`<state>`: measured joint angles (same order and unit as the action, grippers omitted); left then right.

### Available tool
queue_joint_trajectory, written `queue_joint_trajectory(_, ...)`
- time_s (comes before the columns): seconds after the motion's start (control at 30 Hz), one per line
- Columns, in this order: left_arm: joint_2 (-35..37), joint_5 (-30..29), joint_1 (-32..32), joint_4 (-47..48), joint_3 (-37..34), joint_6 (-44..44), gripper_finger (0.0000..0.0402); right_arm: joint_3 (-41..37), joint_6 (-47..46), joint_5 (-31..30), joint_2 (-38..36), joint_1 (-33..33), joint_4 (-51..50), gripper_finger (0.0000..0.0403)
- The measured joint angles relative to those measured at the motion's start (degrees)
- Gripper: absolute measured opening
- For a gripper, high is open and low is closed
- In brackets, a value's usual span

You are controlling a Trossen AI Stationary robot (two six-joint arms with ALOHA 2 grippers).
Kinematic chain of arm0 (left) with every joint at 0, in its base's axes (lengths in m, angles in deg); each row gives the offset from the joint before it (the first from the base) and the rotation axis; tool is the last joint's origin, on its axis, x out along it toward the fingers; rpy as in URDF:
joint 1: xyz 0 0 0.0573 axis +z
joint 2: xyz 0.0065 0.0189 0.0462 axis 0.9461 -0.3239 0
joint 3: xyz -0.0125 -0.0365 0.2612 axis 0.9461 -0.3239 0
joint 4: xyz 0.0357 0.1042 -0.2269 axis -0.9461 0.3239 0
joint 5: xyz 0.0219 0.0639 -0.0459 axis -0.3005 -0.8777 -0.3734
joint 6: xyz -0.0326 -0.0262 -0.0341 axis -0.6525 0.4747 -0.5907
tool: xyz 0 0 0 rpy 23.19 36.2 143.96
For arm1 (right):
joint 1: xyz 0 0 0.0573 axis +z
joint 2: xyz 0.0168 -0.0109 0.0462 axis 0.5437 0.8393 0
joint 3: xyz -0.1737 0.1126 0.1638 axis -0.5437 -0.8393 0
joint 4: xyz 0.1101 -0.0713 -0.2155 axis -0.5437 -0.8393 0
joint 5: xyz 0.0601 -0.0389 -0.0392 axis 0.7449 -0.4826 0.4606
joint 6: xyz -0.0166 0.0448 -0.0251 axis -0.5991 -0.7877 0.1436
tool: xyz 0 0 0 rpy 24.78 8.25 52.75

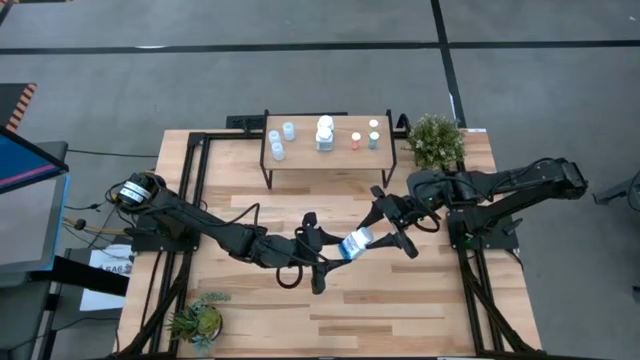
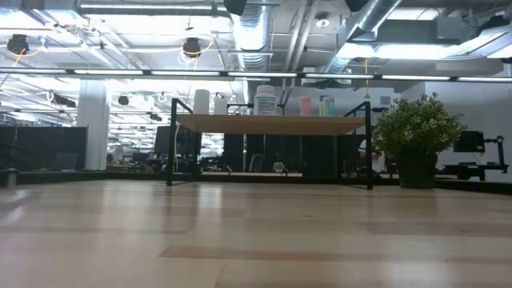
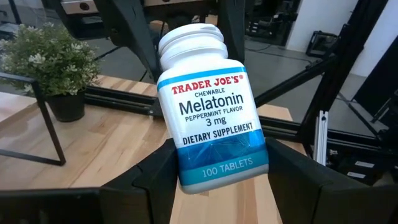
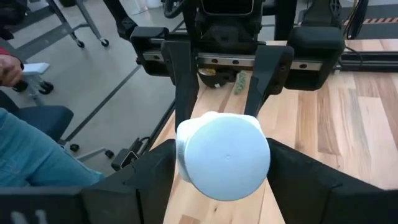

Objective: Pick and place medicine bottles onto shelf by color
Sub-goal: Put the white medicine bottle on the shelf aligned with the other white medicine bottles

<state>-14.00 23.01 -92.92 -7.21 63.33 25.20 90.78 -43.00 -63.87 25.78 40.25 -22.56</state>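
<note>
Judging by its rigid, smooth plastic, the white melatonin bottle (image 3: 208, 109), pinched by the left gripper (image 1: 318, 262), looks light; the right gripper (image 1: 392, 222) brackets its cap end, fingers spread.

Eight bottles (image 1: 325, 133) stand on one shelf (image 1: 330, 152), a ninth bottle (image 1: 356, 242) is apart, with two plants (image 1: 436, 140).

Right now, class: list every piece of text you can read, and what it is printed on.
All on the white bottle held in the left hand:
"TRADER JOE'S"
"CHEWABLE"
"Melatonin"
"PEPPERMINT FLAVOR"
"3 mg"
"DIETARY SUPPLEMENT"
"100 TABLETS"
Labels on the shelf bottles: too small to read.
</note>
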Motion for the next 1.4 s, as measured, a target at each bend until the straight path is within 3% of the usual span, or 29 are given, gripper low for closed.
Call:
queue_joint_trajectory(0.4, 0.0, -1.5, 0.0, 0.3, 0.0, -1.4, 0.0208, 0.0, -0.2, 0.0, -0.1, 0.0, -0.1, 0.0161)
queue_joint_trajectory(0.57, 1.2, -1.6, 0.1, 3.5, 0.0, -3.4, 0.0251, 0.0, -0.5, -0.3, 0.0, 0.0, -0.2, 0.0169)
queue_joint_trajectory(0.8, 9.9, -3.5, 0.0, 16.5, 0.0, -5.7, 0.0302, -0.1, -0.5, -0.3, -0.8, 0.0, -1.8, 0.0168)
queue_joint_trajectory(1.1, 19.3, -4.9, -0.2, 37.7, 0.0, -15.2, 0.0307, 1.3, -1.7, -7.7, 0.2, -3.2, -4.3, 0.0169)
queue_joint_trajectory(1.4, 21.5, -7.4, 0.1, 48.8, 0.0, -17.3, 0.0307, 14.4, -3.4, -18.6, 10.6, -10.3, -14.1, 0.0168)
